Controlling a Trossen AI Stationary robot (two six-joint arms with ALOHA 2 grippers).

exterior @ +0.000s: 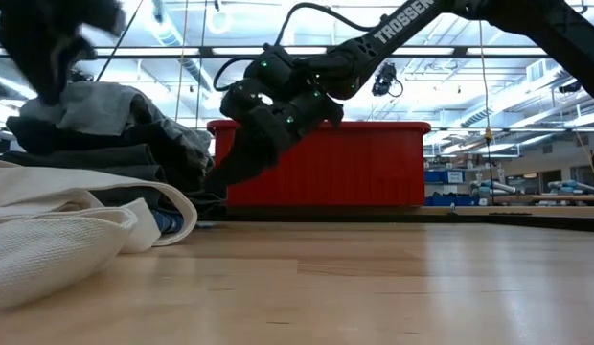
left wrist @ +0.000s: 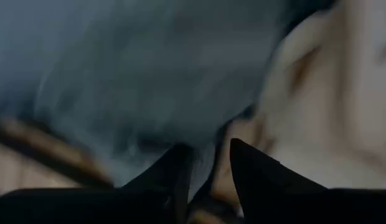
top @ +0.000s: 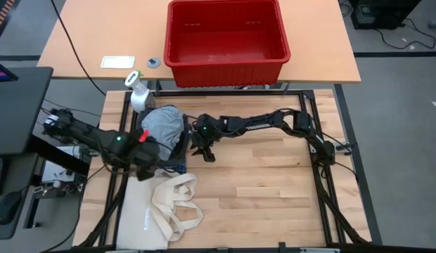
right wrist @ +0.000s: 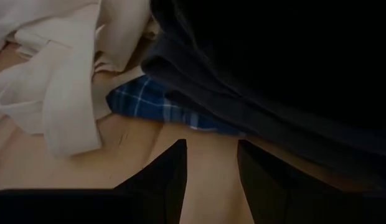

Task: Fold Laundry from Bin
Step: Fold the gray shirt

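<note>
The cream tote bag [exterior: 57, 240] lies nearest the low camera, sprawled at the worktop's [top: 274, 190] front left corner. Behind it the laundry [top: 164, 126] sits stacked in one pile by the left edge, light grey on top, dark pieces and a blue plaid shirt [right wrist: 159, 106] underneath. The bin [top: 226, 41] at the rear looks empty, so unloading appears done and the stack seems largely folded. The left end effector [left wrist: 208, 168] moves quickly above the pile's front edge, fingers narrowly parted; whether it grips cannot be told. The right end effector [right wrist: 211, 162] hovers at the pile's edge, fingers apart, holding nothing.
</note>
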